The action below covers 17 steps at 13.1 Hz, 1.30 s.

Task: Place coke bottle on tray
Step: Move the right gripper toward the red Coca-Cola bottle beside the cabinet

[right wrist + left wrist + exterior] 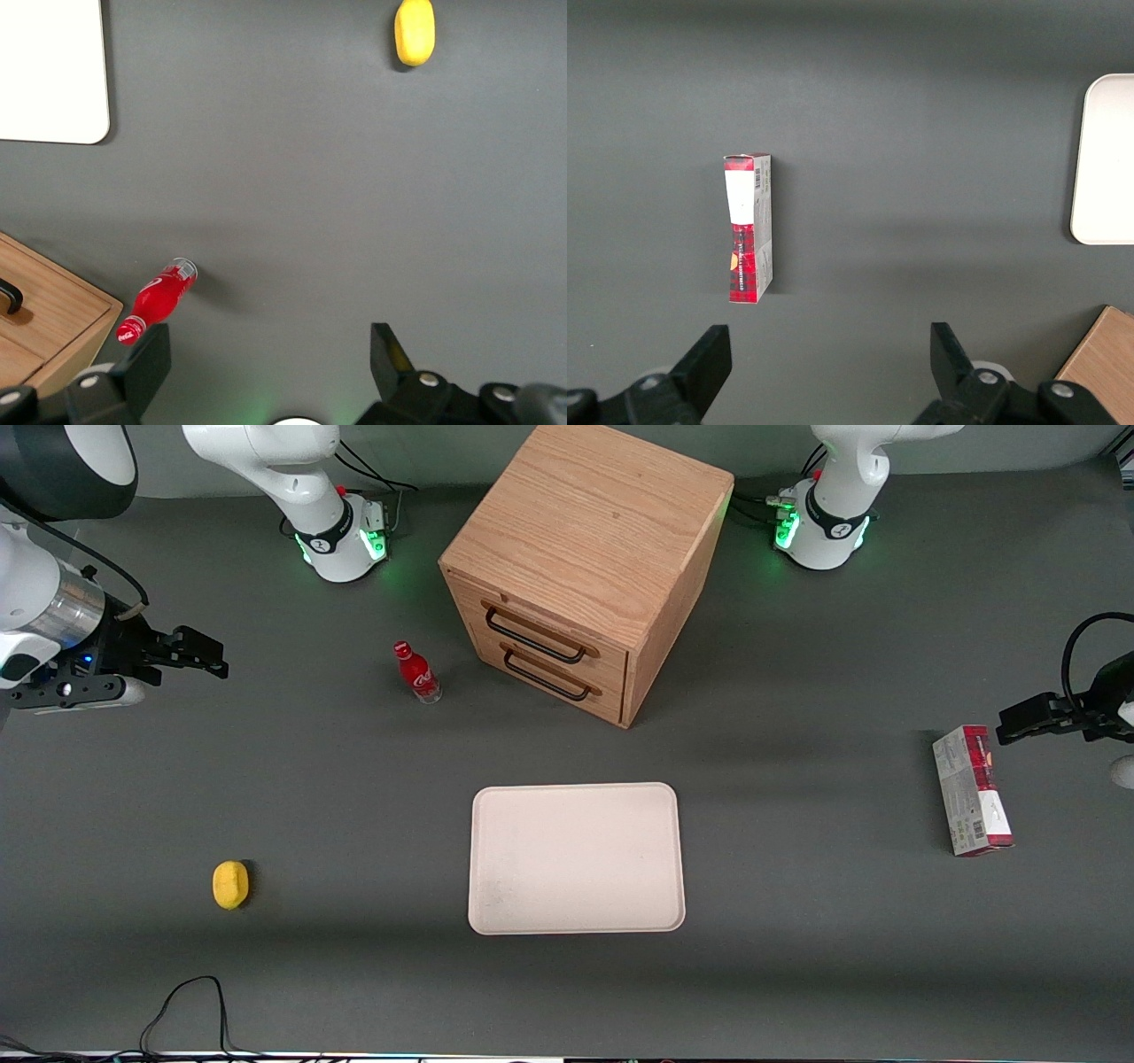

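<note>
The coke bottle is a small red bottle with a red cap and a clear base, standing on the dark table beside the wooden drawer cabinet; the right wrist view shows the coke bottle too. The tray, cream and flat with a low rim, lies nearer the front camera than the cabinet, with nothing on it; a corner of the tray appears in the right wrist view. My right gripper hovers open at the working arm's end of the table, well apart from the bottle, nothing between its fingers.
A yellow lemon-like object lies near the front, toward the working arm's end. A red-and-grey carton lies toward the parked arm's end. The cabinet has two drawers with black handles. A black cable loops at the table's front edge.
</note>
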Tool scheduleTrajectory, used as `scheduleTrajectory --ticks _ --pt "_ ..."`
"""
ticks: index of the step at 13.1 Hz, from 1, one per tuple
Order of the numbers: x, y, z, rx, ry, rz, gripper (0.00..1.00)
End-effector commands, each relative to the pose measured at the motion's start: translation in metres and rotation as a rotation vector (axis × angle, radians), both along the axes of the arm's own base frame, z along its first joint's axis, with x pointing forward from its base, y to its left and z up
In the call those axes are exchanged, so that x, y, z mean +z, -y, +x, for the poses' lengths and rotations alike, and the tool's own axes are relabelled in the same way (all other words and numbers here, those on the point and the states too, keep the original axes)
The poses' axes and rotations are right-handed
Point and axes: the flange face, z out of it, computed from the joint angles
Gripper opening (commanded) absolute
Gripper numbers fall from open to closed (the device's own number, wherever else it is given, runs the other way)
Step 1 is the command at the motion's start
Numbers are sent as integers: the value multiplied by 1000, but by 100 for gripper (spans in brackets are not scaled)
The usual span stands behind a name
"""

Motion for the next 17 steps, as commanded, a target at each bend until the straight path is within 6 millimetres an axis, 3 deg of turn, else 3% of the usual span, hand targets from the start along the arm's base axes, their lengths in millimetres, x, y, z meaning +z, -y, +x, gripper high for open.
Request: scheduleTrajectory --ticks 1,12,13,15,17 --pt "4 3 8 29 -9 16 100" --pt "0 -7 3 11 -63 52 100" --pt "2 -15 -2 -5 -82 53 100" --pt "6 -73 -13 -11 -92 34 100" --pt "14 -115 -27 -72 -86 12 100"
